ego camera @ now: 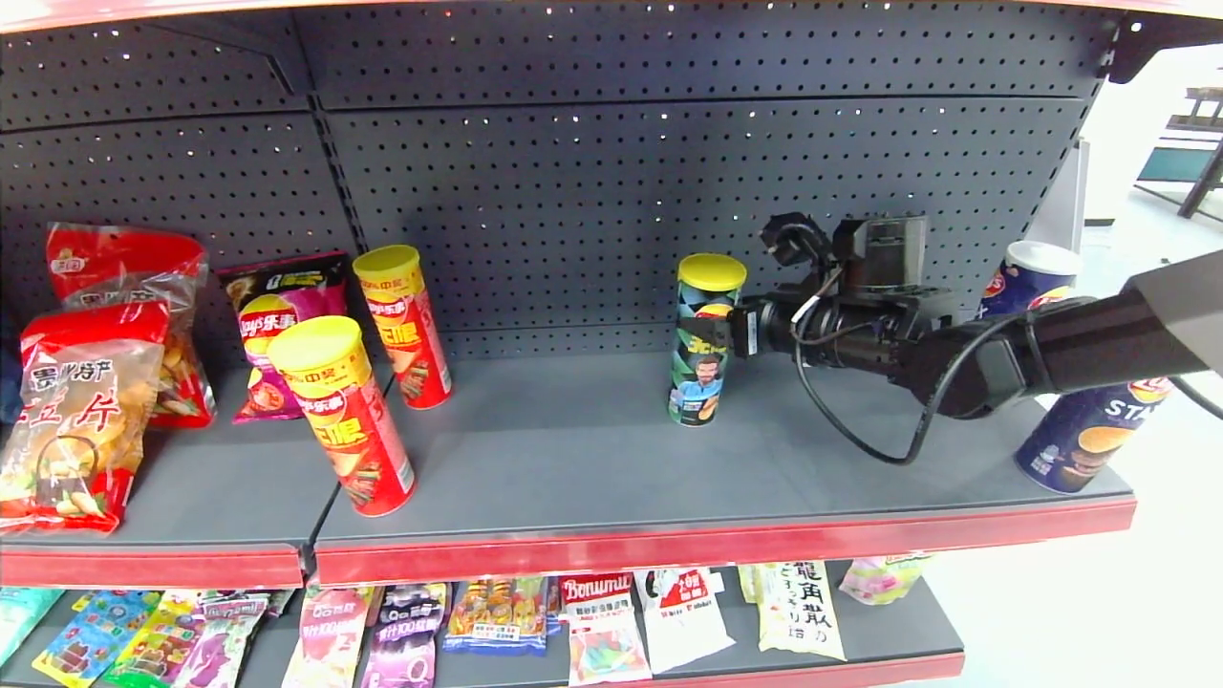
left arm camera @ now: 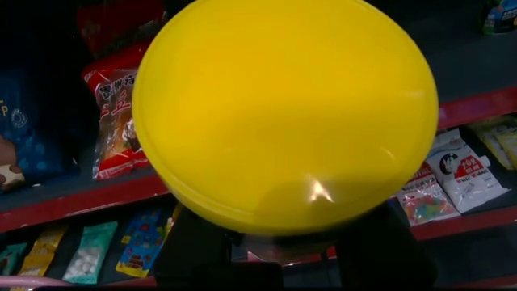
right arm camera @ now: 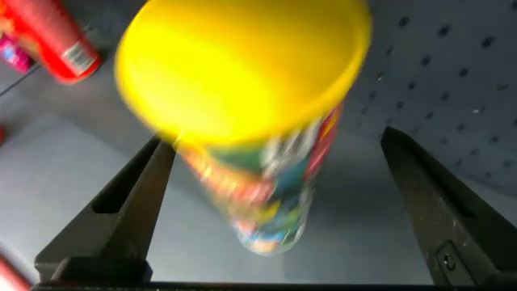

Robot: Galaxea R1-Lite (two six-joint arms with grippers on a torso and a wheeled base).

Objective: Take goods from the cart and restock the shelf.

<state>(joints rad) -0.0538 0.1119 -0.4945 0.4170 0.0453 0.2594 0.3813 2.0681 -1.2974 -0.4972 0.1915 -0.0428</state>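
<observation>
While the right arm stretches in from the right side of the upper shelf (ego camera: pixel 611 459), I see the right pincer (ego camera: pixel 731 330) level with the upper half of a teal chip can (ego camera: pixel 705 368) with a yellow lid. The can stands upright near the middle of the shelf, towards the pegboard back (ego camera: pixel 621 191). From the right wrist camera the pincer is open. Its fingers (right arm camera: pixel 133 202) sit on either side of the can with a gap on each side, so I read no contact there. The left pincer (left arm camera: pixel 283 250) is closed on a second can, whose yellow lid (left arm camera: pixel 283 113) sits right up against the left wrist camera. The shelf front lies well behind it. Two red chip cans (ego camera: pixel 349 420) with yellow lids stand to the left of the teal can, well apart from it. A purple chip bag (ego camera: pixel 282 325) and red snack bags (ego camera: pixel 81 420) sit further left. A blue chip can (ego camera: pixel 1089 430) stands at the shelf's right end, partly behind the right arm. Small snack packets (ego camera: pixel 602 621) line the lower shelf.
</observation>
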